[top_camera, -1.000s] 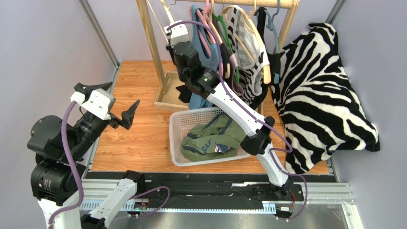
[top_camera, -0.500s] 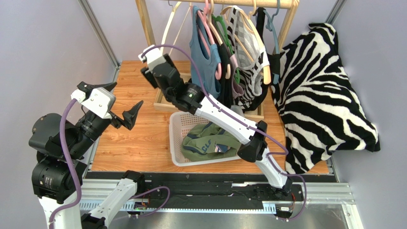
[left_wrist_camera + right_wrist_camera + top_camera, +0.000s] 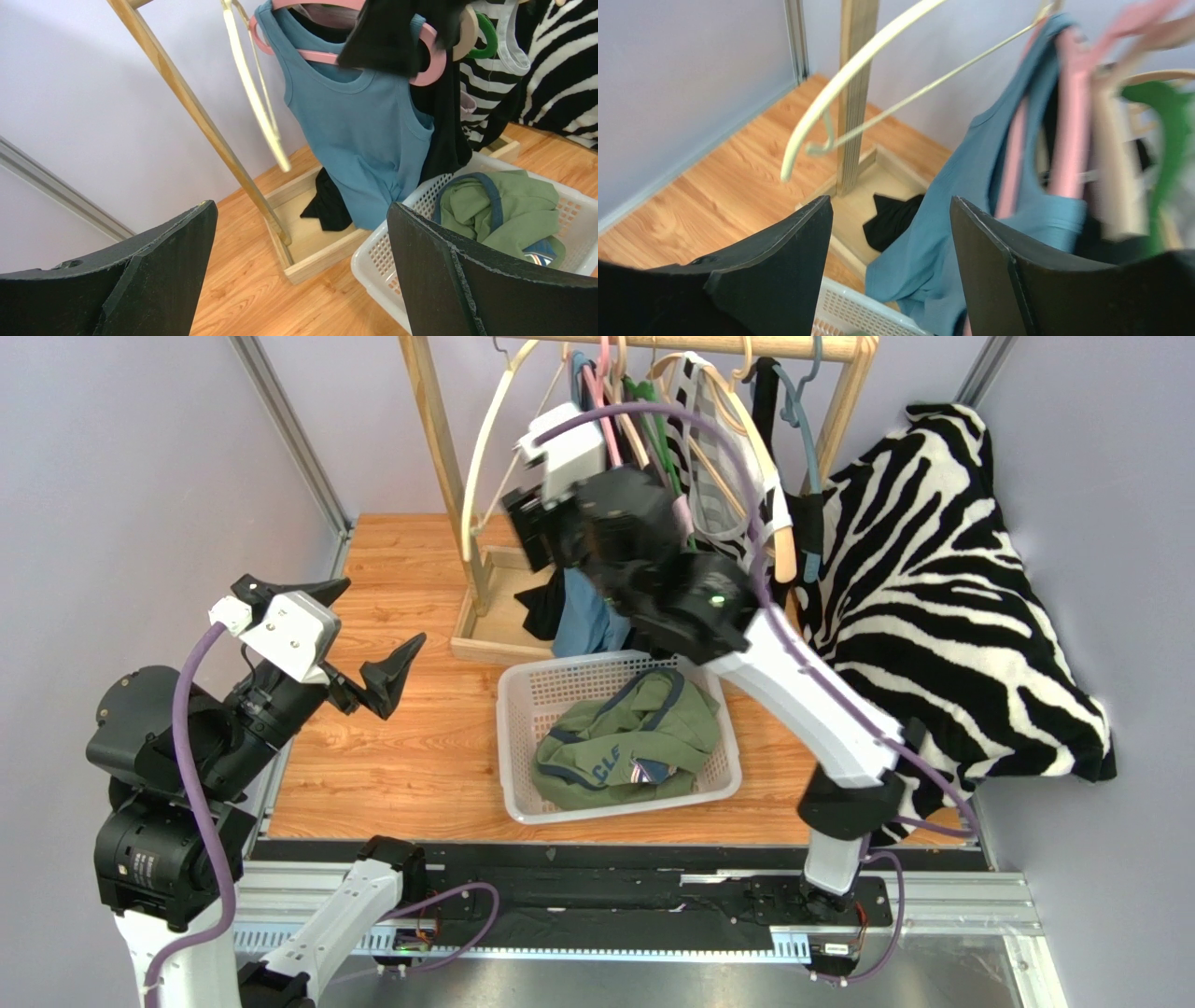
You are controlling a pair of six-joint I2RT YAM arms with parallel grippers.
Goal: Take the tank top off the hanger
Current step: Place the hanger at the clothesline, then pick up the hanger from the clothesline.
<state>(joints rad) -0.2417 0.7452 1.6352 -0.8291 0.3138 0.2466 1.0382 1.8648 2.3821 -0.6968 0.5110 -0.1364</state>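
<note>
One bare hanger [image 3: 256,91] hangs beside the blue tank top [image 3: 365,133].

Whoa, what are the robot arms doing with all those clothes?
The robot is trying to get a blue tank top off its pink hanger on the clothes rack. The right hand is up close to the top, open and holding nothing yet. The left hand hangs open off to the side, over the wooden floor. A green shirt already lies in the white basket below.
</note>
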